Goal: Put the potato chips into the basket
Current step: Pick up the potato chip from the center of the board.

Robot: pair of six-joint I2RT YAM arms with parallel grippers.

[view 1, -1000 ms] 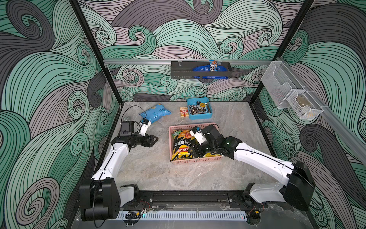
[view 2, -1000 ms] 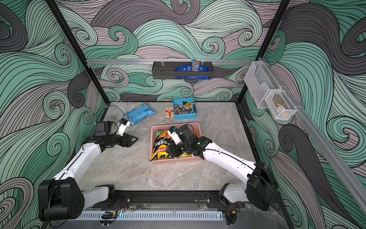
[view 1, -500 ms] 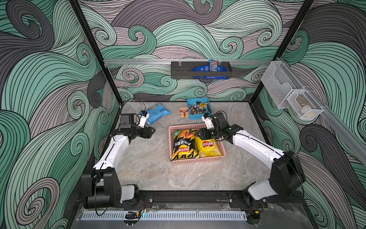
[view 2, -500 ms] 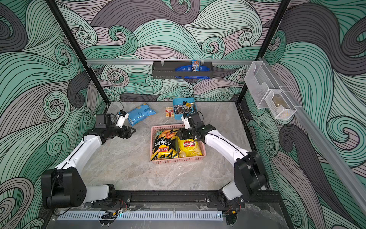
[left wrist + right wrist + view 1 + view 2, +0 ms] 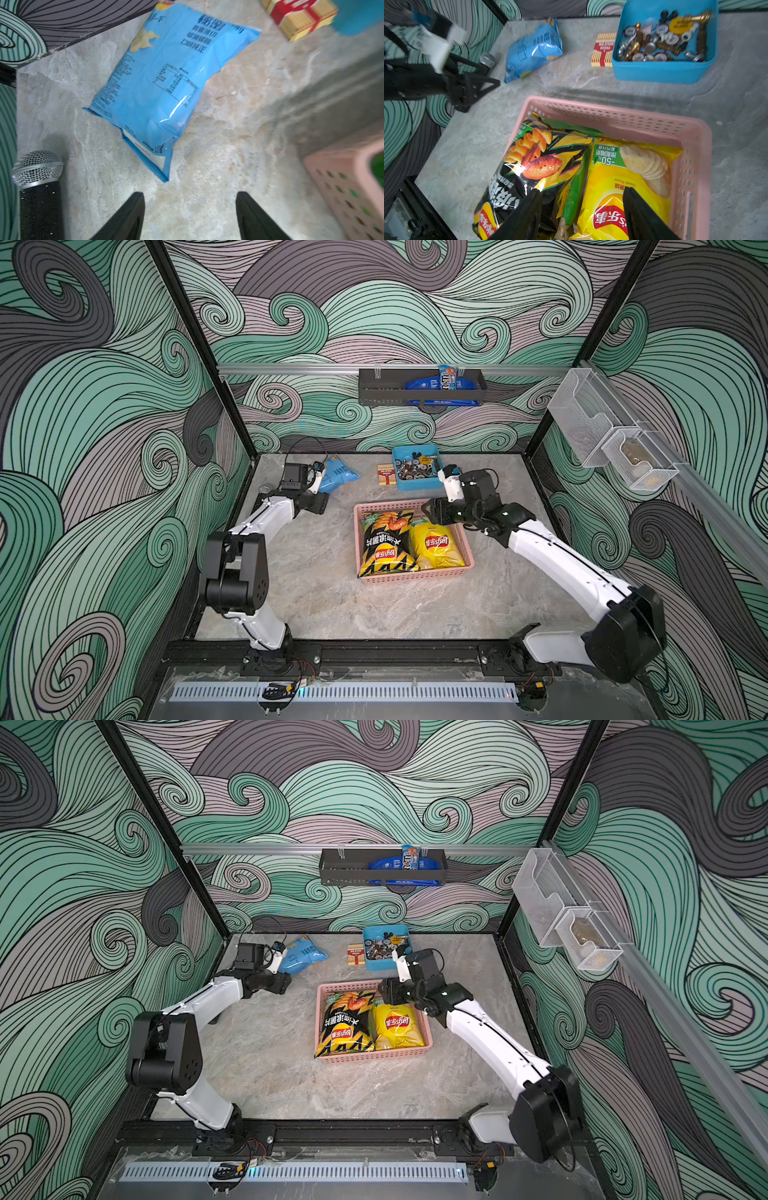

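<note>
The pink basket [image 5: 415, 576] [image 5: 374, 1056] holds a black-and-yellow chip bag [image 5: 384, 543] and a yellow chip bag [image 5: 434, 545] side by side. In the right wrist view a green bag [image 5: 575, 187] shows between and under them. A light blue chip bag [image 5: 338, 477] [image 5: 162, 83] lies flat on the table at the back left. My left gripper [image 5: 322, 506] [image 5: 189, 194] is open and empty, just short of that bag's near end. My right gripper [image 5: 428, 510] [image 5: 581, 190] hangs open and empty over the basket's far end, above the bags.
A blue tray of metal bits [image 5: 417, 468] and a small red-and-cream box [image 5: 385, 474] stand behind the basket. A microphone [image 5: 37, 168] lies by the left wall, close to my left gripper. A dark rack [image 5: 419, 387] hangs on the back wall, clear bins [image 5: 602, 427] on the right wall.
My right gripper has risen off the yellow bag, which now lies uncovered in the basket, and drawn back to the basket's far end. My left gripper has moved back toward the light blue bag.
</note>
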